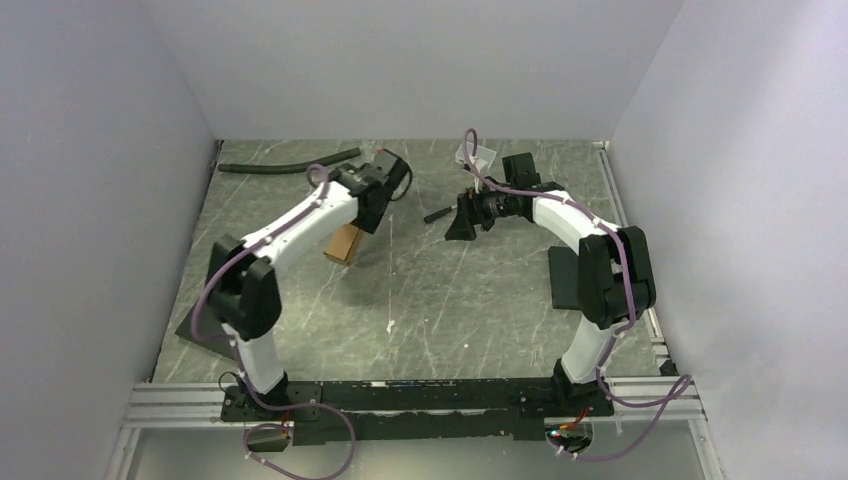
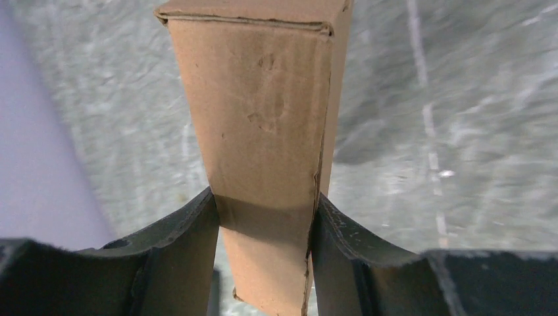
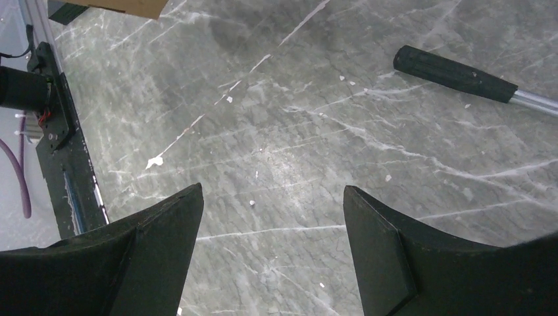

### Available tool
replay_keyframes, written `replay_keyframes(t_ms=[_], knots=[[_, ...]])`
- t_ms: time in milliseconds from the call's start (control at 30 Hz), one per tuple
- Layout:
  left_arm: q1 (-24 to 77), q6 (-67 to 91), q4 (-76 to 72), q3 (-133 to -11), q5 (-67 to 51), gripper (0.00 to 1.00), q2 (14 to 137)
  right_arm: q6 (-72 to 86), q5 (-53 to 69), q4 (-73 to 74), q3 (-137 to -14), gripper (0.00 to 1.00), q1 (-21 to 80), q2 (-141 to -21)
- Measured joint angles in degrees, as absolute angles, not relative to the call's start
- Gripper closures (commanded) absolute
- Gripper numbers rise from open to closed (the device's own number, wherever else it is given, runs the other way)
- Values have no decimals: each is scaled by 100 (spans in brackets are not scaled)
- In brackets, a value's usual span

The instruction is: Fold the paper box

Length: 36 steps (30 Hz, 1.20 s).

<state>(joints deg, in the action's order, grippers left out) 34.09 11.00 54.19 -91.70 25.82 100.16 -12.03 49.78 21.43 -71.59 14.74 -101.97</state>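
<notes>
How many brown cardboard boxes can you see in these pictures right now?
1. The paper box is clamped in the left gripper, left of centre in the top view. The right gripper is open and empty. Another box could be hidden from these views.

Top view looks down from behind over the whole worktop (image 1: 440, 290). Wrist views sit close behind the left gripper (image 2: 264, 197) and right gripper (image 3: 273, 197), facing ahead of them; all three catch the paper box (image 1: 344, 243).

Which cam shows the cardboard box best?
Left wrist: the box fills the frame, clamped in the left gripper, seams visible. Top external shows the box small, partly hidden by the left arm. Right wrist catches only a corner.
</notes>
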Motion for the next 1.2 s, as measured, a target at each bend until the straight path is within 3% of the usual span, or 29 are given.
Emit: replay_keyframes(t_ms=[233, 367, 600, 833, 1200], knots=[[3795, 770, 5937, -9325, 4211, 76, 11257, -1208, 4978, 2145, -7148, 19, 1278, -10197], [3966, 762, 5942, -9325, 4558, 67, 11601, -1208, 4980, 2143, -7146, 19, 1160, -10197], [4285, 847, 5835, -9310, 4753, 49, 11806, -1210, 4982, 2143, -7107, 19, 1105, -10197], [4348, 867, 5660, -9118, 4875, 39, 11924, -1210, 4984, 2141, -7089, 19, 1107, -10197], [4355, 869, 5249, -8892, 4493, 16, 11924, -1245, 4984, 2143, -7076, 20, 1103, -10197]])
